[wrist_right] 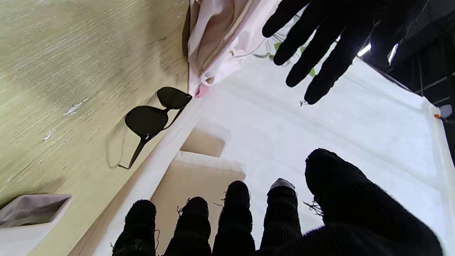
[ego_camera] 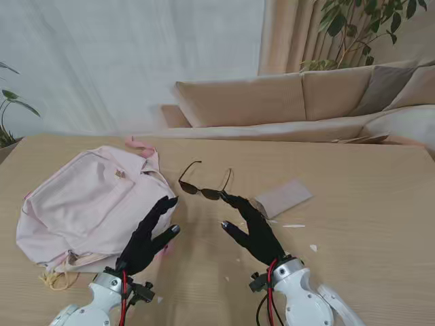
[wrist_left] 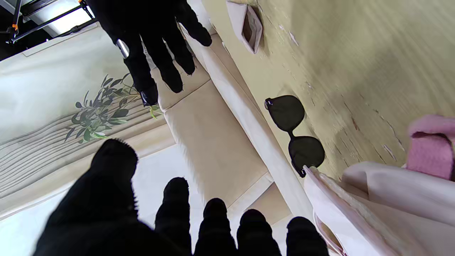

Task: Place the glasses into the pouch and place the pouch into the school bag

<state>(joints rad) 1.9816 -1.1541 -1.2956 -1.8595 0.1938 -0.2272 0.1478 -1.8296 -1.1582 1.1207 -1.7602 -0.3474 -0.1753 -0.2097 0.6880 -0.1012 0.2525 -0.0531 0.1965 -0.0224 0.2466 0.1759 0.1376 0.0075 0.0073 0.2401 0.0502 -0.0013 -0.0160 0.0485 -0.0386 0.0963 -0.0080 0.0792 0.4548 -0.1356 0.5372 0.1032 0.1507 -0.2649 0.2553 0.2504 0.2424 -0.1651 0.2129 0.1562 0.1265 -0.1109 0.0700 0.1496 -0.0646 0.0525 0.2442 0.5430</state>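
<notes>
Dark sunglasses lie unfolded on the table, temples pointing away from me. To their right lies a flat beige pouch with its mouth gaping. A pale pink school bag lies flat at the left. My left hand hovers beside the bag's right edge, fingers spread, holding nothing. My right hand is open too, fingertips just short of the glasses and next to the pouch's near corner.
A beige sofa stands beyond the table's far edge, with plants at the back right and far left. Small white scraps lie on the wood right of my right hand. Bare wood stretches across the table's right half.
</notes>
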